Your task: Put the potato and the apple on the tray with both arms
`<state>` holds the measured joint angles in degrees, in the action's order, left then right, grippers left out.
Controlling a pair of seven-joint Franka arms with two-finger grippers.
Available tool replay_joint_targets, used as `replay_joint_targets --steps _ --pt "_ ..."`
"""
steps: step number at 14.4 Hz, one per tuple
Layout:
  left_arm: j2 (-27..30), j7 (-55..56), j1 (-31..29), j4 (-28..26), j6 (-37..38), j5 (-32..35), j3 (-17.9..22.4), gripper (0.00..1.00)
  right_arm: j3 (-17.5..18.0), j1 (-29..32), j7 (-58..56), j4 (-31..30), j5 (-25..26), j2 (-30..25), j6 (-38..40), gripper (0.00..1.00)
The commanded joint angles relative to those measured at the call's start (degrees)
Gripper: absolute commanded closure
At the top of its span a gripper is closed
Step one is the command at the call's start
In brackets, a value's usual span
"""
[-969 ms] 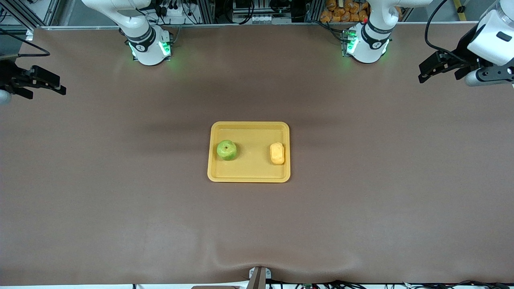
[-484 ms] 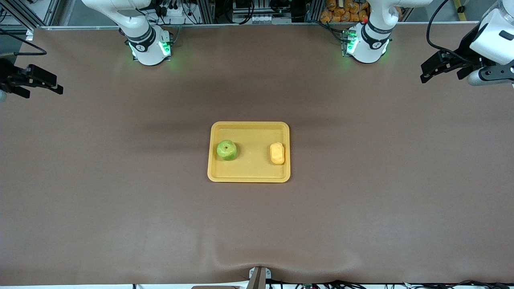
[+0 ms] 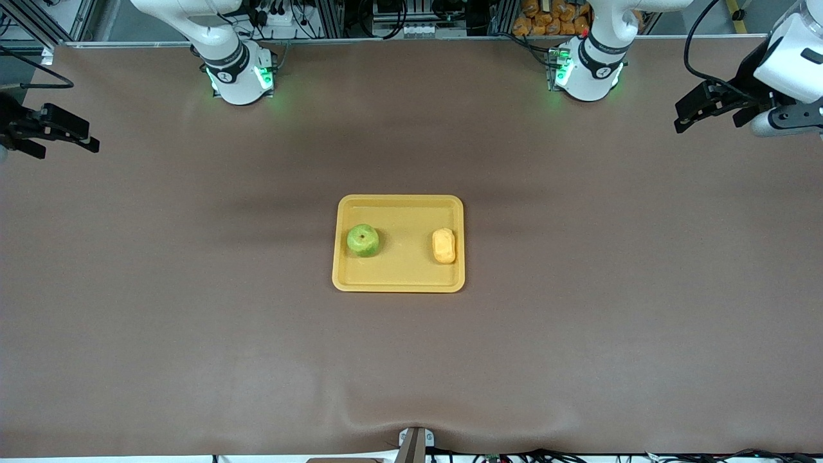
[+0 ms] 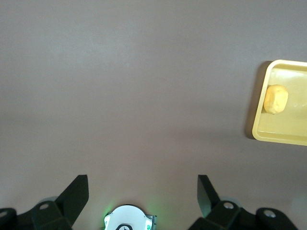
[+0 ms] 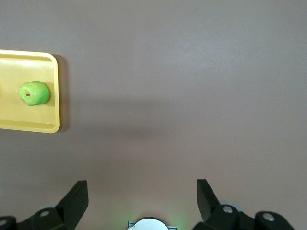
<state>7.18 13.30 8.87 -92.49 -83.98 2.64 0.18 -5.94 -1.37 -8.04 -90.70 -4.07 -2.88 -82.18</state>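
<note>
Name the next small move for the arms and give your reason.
Probably none beyond parking: the apple and the potato both lie on the tray, apart. The left hand and right hand hang open and empty over the table's ends.

One apple, one potato, one tray

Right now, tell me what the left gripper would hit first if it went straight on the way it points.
Most likely bare table. The left gripper, open and empty, points down at brown cloth at the left arm's end. The tray with the potato sits well off that line.
</note>
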Motion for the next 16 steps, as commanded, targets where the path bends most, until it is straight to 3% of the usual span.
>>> replay_joint_targets --steps 1,16 --pt "-0.59 -0.47 0.01 1.43 1.37 0.97 0.08 0.0 0.14 -0.39 0.83 0.35 0.82 -0.46 0.18 0.0" --pt "-0.5 -0.47 0.01 1.34 1.63 0.97 0.08 0.0 0.66 -1.01 0.65 0.7 0.81 -0.37 -0.35 0.0"
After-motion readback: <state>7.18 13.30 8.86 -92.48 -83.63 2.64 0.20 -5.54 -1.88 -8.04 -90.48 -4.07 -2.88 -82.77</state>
